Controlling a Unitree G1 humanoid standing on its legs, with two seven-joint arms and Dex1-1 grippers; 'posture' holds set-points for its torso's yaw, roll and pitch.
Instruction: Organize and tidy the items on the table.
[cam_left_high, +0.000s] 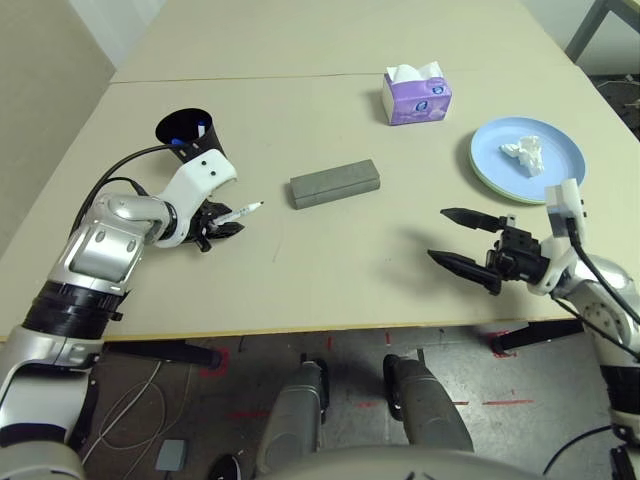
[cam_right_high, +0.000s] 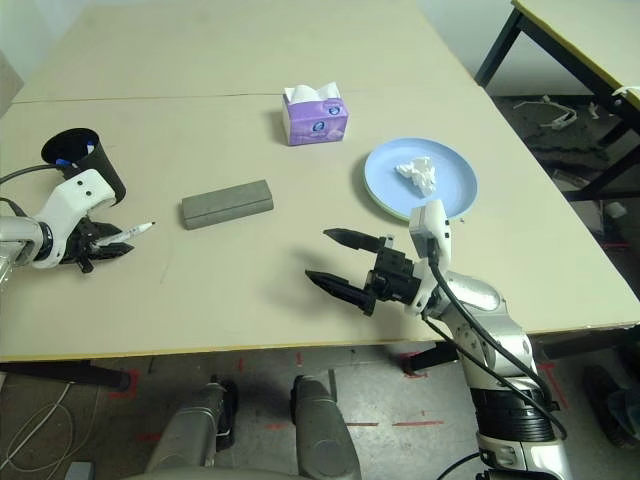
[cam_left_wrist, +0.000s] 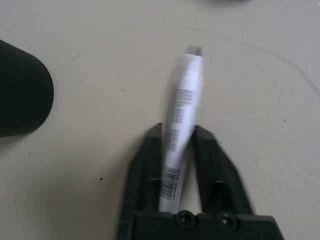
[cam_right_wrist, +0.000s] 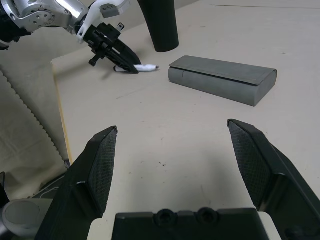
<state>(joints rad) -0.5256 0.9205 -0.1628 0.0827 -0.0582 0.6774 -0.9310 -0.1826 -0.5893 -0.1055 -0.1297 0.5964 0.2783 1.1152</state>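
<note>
Beige tabletop (cam_left_high: 330, 250) with a seam line across its far part carries everything you need to look at. Your marker (cam_left_high: 237, 212), a white one with a dark tip, lies near the tabletop's left front, and your left pincer (cam_left_high: 222, 226) is closing around it: in the left wrist view the two black fingers (cam_left_wrist: 215, 165) stand on both sides of the marker's barrel, with the tip sticking out past them. The marker points toward the middle of the tabletop, roughly level with the surface; you cannot tell whether it rests on the surface.

Just behind that pincer stands a black cup (cam_left_high: 187, 130), upright, with something blue inside it. Toward the centre you see the grey glasses case (cam_left_high: 335, 183), closed and lying flat, well apart from the marker. Farther back sits a purple tissue box (cam_left_high: 415, 95) with a white tissue poking up.

On the right, a light-blue plate (cam_left_high: 555, 150) rests on a light-green one, and a crumpled white tissue (cam_left_high: 525, 153) lies on it. Your right pincer (cam_left_high: 470, 245) hovers over the tabletop's front right, near the plate, its fingers spread wide apart and pointing toward the left, with nothing between them.
</note>
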